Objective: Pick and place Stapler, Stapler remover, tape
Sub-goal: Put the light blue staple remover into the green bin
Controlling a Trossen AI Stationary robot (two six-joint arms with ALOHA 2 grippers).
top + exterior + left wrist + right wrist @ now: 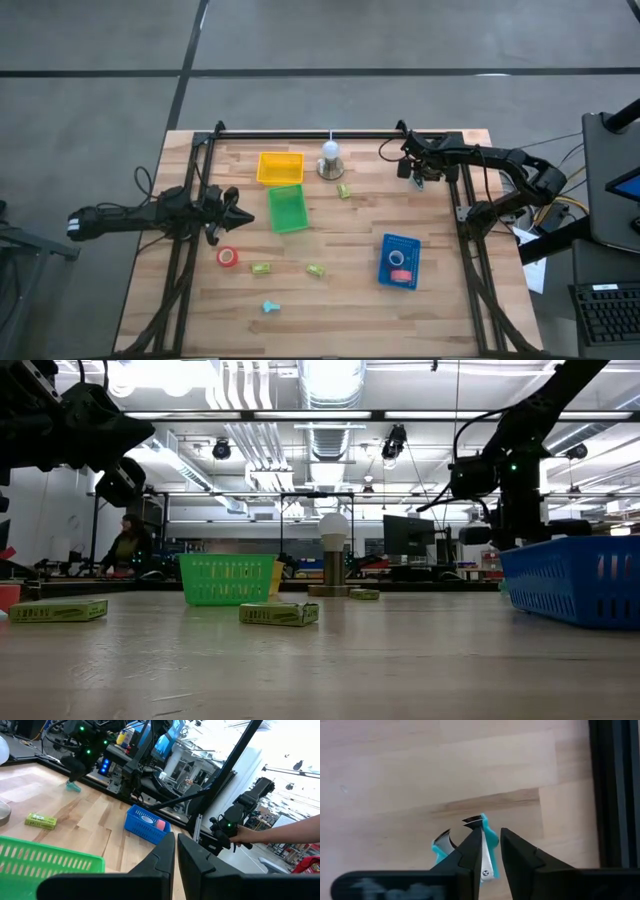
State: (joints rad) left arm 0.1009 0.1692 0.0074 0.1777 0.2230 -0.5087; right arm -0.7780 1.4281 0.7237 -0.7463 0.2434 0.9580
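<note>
The right gripper (490, 855) is pinching a teal staple remover (487, 837) in its jaws, far behind the blue tray (385, 262). The left gripper (176, 851) is waiting shut and empty. Red tape (228, 257) and more are waiting on the surface (350, 290).

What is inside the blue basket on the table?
The blue basket holds one red tape roll and one white tape roll. Its wall hides both in the low view.

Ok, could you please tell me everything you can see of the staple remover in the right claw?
The staple remover is small, with a turquoise plastic body and curved, shiny metal prongs. It sits pinched between the fingers of the right claw, which partly hide it. It rests on the pale wooden table near the back right corner.
</note>
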